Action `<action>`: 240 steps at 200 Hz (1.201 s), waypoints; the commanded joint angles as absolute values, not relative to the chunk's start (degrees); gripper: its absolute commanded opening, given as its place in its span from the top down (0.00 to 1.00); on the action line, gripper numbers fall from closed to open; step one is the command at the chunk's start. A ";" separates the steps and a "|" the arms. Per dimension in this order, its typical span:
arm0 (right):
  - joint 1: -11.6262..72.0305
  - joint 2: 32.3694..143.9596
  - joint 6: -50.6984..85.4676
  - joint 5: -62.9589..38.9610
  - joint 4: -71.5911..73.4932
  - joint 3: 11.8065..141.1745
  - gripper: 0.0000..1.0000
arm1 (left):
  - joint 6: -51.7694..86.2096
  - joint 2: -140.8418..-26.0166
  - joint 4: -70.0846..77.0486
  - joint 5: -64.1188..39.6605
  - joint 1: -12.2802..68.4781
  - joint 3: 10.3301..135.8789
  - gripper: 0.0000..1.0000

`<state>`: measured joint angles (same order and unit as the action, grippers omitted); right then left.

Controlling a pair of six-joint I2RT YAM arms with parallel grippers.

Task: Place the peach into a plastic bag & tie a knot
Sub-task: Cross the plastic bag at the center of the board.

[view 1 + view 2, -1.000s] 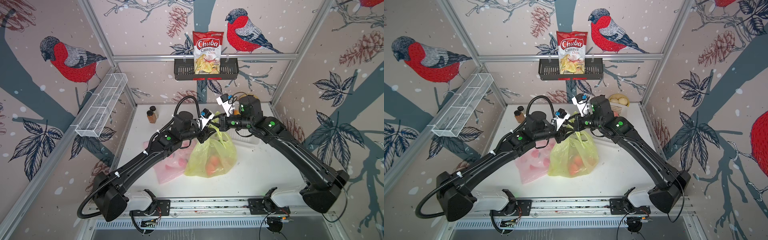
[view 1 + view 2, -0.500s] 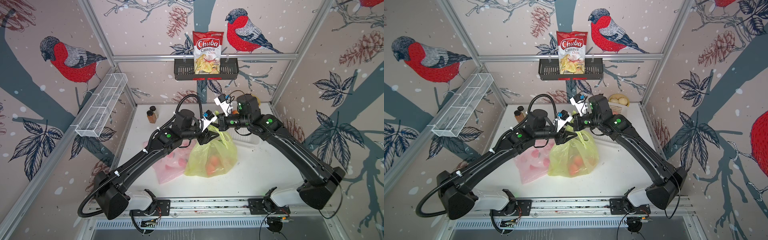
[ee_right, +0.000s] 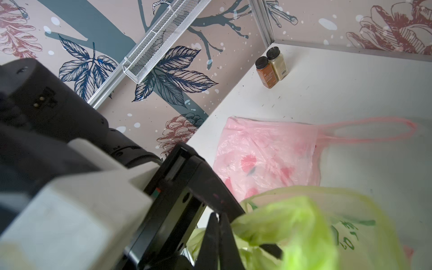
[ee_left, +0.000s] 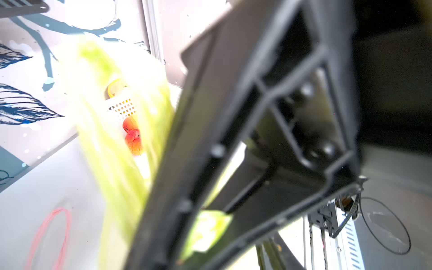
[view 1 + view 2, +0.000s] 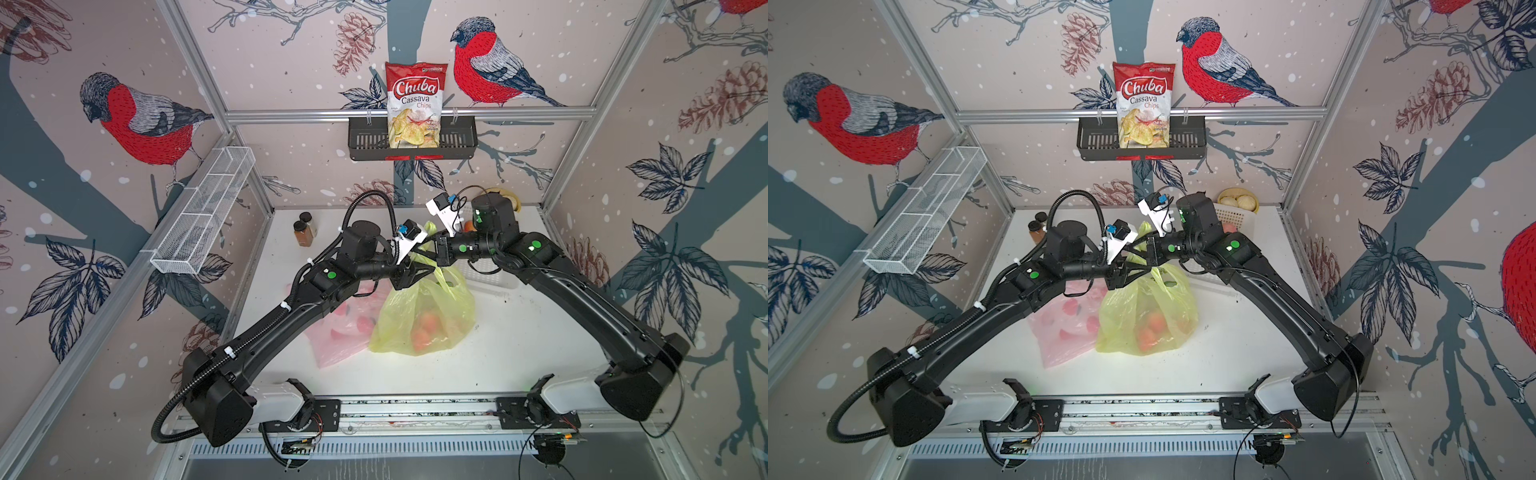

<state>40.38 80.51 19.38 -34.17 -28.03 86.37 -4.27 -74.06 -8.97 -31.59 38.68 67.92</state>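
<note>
A yellow-green plastic bag stands mid-table with an orange peach showing through its wall. Its handles are drawn up to both grippers, which meet above it. My right gripper is shut, fingers pressed together, with the bag's green handle bunched against them. My left gripper faces it with jaws apart and a strip of green plastic between them. The left wrist view is blurred and mostly blocked by black gripper parts.
A pink plastic bag lies flat left of the green one, under the left arm. Two spice jars stand at the back left. A white basket with more peaches and a yellow bowl sit at the back right.
The left jaws have widened. Both grippers have barely moved. The right gripper has stayed shut.
</note>
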 commanded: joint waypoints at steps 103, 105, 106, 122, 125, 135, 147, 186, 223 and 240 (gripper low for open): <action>40.32 77.98 26.43 -39.93 -16.11 82.09 0.94 | -0.02 -74.93 0.98 -34.73 38.34 66.30 0.85; 40.34 77.94 26.40 -39.73 -16.31 82.09 0.92 | -0.01 -74.94 1.12 -34.68 38.33 66.28 0.87; 40.34 77.86 26.39 -39.69 -16.37 82.09 0.91 | 0.04 -74.91 1.22 -34.65 38.32 66.27 0.88; 39.92 77.29 26.01 -38.63 -17.75 82.05 0.79 | 0.35 -74.88 2.57 -34.21 38.23 65.35 0.98; 39.78 77.13 25.95 -38.34 -18.02 82.06 0.77 | 0.29 -74.88 2.61 -34.25 38.21 65.34 0.99; 39.15 76.35 25.63 -37.24 -19.24 82.09 0.66 | 0.22 -75.01 2.68 -34.42 38.15 65.14 1.00; 38.16 75.07 25.18 -35.62 -20.88 82.35 0.50 | 0.13 -75.06 2.73 -34.72 38.06 65.07 1.00; 33.18 69.66 24.94 -28.45 -23.95 83.55 0.30 | -0.26 -75.15 2.51 -36.11 37.97 65.07 1.00; 33.10 73.05 24.92 -26.67 -26.62 86.72 0.33 | -0.48 -75.72 1.59 -37.18 37.97 65.72 1.00; 33.94 75.10 24.79 -26.91 -26.63 87.19 0.37 | -0.43 -75.94 1.49 -37.43 37.97 65.87 1.00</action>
